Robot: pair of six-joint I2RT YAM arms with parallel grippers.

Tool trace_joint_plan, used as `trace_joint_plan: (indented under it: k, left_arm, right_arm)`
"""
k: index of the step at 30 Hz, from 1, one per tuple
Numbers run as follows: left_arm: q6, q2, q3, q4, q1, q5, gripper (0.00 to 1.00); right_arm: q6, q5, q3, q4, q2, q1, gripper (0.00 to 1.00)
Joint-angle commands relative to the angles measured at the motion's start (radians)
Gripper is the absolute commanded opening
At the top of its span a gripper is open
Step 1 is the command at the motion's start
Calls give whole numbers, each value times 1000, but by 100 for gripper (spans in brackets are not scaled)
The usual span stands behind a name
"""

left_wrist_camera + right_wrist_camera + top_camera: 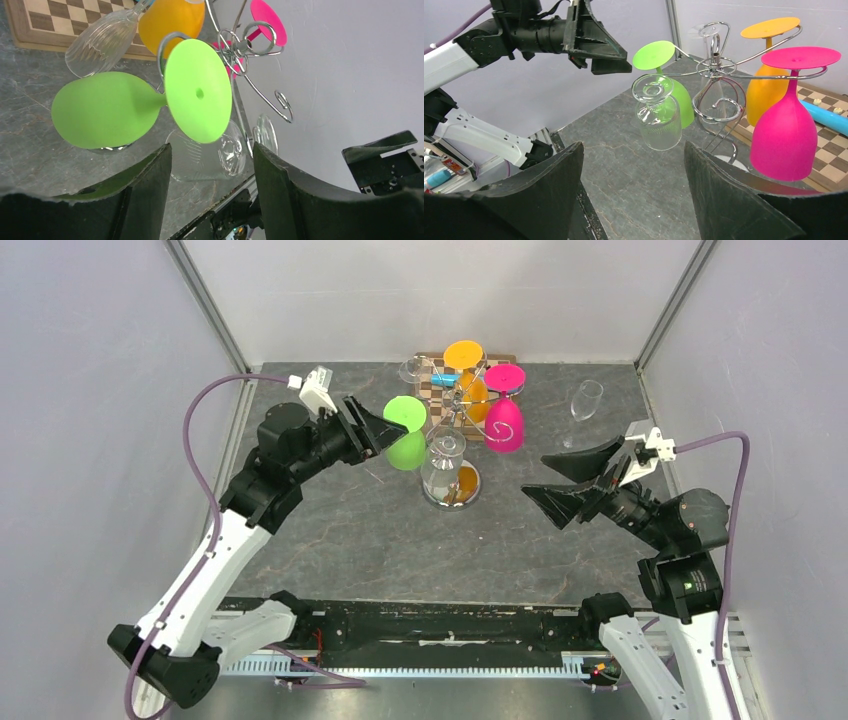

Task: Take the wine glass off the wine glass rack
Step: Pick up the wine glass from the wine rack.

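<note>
— What does the overhead view give of the room?
— A dark grey, stone-veined bench point(330, 540) closed in by plain white walls, with metal posts in the far corners. The shiny chrome wine glass rack point(457, 400) stands at the back middle, a wooden chessboard point(430, 390) behind its round base. A lime-green plastic wine glass point(406, 435) hangs on its left side. A hot-pink plastic wine glass point(503, 422) hangs on its right, an orange plastic wine glass point(466, 365) behind and a clear wine glass point(443, 465) in front. A clear flute point(585, 400) stands alone on the bench, far right.
— The tools?
— The left tool point(388, 433) is spread wide and empty, its tips right by the green glass's foot. The right tool point(537, 475) is spread wide too, empty, well apart from the rack.
— What does the left wrist add?
— The green foot's flat underside faces the lens, a wire curl behind its rim. It sits just ahead of the gap between the fingers; whether anything touches it I cannot tell.
— And the right wrist?
— A side view: every glass hangs bowl down, foot resting on the wire arms. A blue cylinder point(826, 117) lies on the chessboard, and the left tool's fingers sit just beside the green foot.
</note>
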Motion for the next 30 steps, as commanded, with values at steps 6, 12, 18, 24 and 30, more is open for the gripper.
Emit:
trace_joint_plan:
  k: [6, 12, 18, 24, 30]
  left_arm:
    - [-143, 59, -61, 190, 105, 171, 56]
    - [-164, 73, -68, 225, 140, 202, 45]
    - [-184, 80, -70, 252, 153, 231, 27]
    - [-186, 90, -71, 259, 160, 241, 10]
    - [-207, 96, -64, 282, 165, 256, 2]
  right_arm:
    - [-43, 29, -16, 8, -19, 22, 76]
    - [-49, 33, -18, 5, -20, 31, 76]
    - [-54, 40, -22, 4, -23, 33, 76]
    - [-57, 47, -22, 1, -22, 34, 76]
    - [-62, 57, -22, -6, -27, 36, 76]
